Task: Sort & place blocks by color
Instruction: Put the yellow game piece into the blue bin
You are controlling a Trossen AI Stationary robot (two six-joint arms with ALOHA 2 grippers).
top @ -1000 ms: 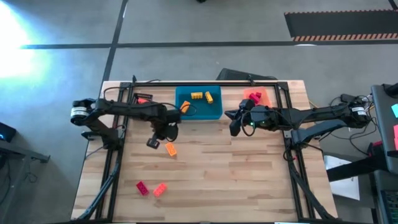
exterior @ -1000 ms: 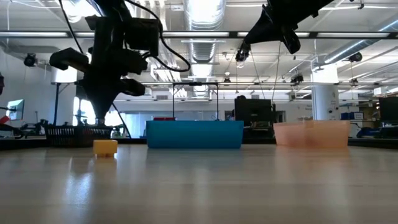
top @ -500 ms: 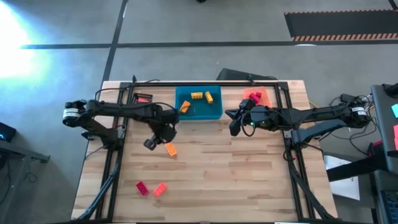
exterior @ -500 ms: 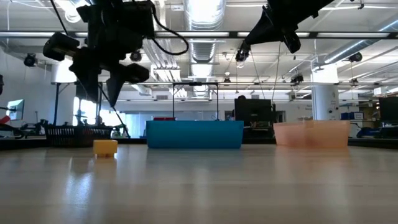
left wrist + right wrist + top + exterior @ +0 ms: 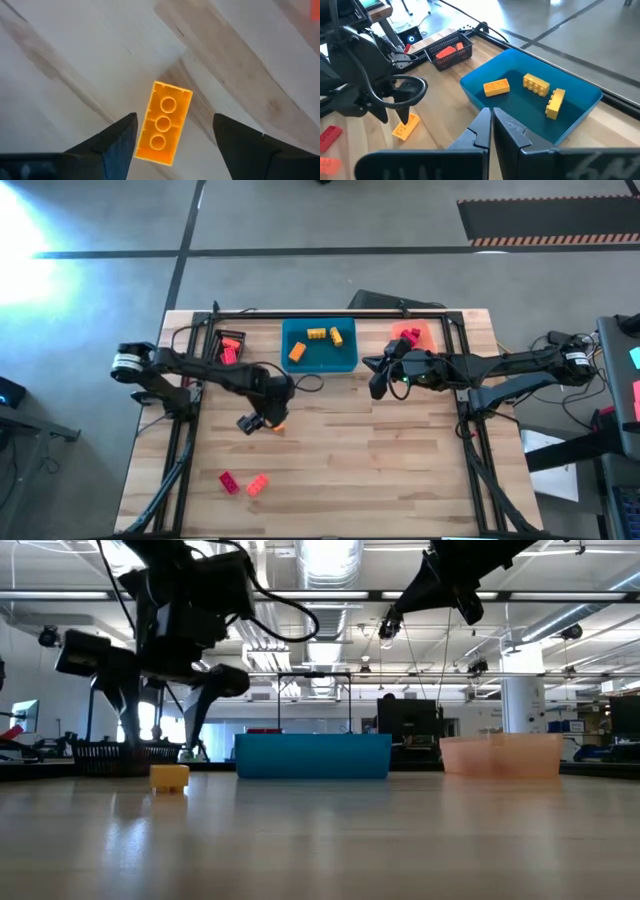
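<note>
lying flat on the wooden table [image 5: 380, 460], studs up, an orange 3-stud brick [image 5: 165, 122] is sitting directly between the spread fingers [image 5: 117, 142] of the left gripper [image 5: 262, 421], which is hanging over it with jaws apart, grasping nothing. 3 yellow-orange bricks [image 5: 536, 84] are resting inside the blue tray [image 5: 320, 346] at the far edge. a red brick [image 5: 229, 352] is lying in the black basket [image 5: 226, 345] to the tray's left, and pink-red bricks [image 5: 407, 334] are sitting in the orange tray [image 5: 418, 336] to its right. a red brick [image 5: 229, 481] and an orange-pink brick [image 5: 258, 485] are lying side by side near the table's front left. the right gripper [image 5: 378, 377] is hovering clenched and empty, just beside the blue tray's right end.
</note>
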